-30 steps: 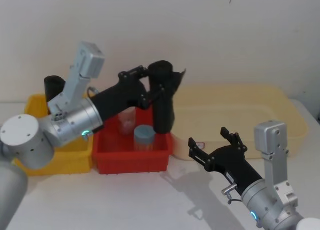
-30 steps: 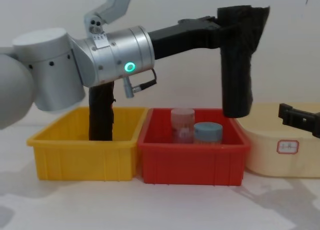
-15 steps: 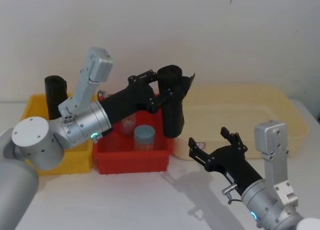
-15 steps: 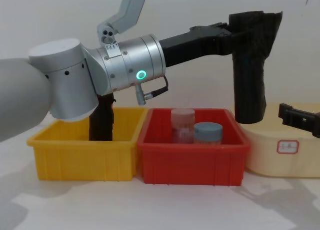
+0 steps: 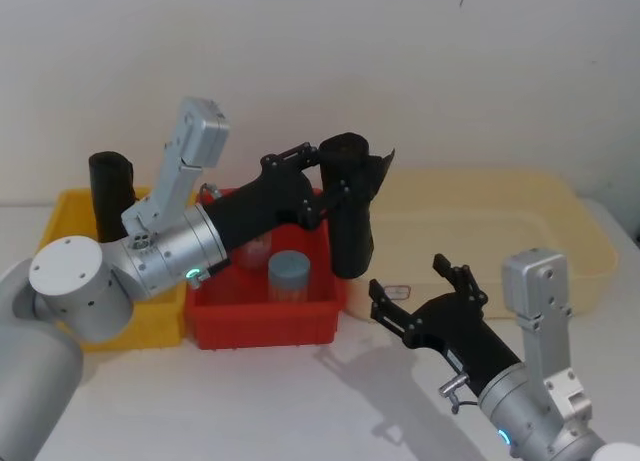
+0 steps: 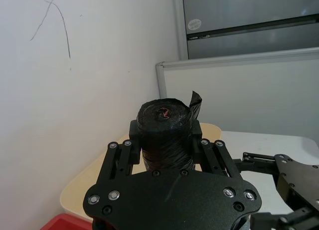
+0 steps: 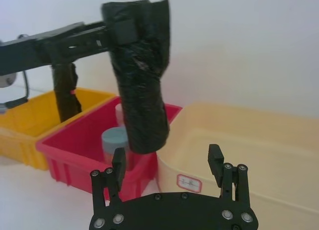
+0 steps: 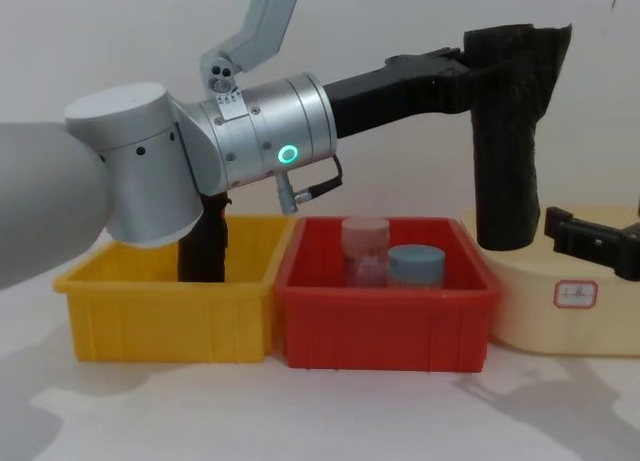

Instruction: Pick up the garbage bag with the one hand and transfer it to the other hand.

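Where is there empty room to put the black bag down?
The cream tub, beside the red bin, looks bare inside. The white table in front of the bins is free too. Crowded: the red bin holds two jars, the yellow bin a black roll.

Left gripper reaches forward, held high, jaws clamped; right gripper hovers lower, fingers spread apart.

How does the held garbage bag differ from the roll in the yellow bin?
The garbage bag hangs airborne in the left claw; the roll stands in the yellow bin. The garbage bag's top flares; the roll's doesn't. Both are black.
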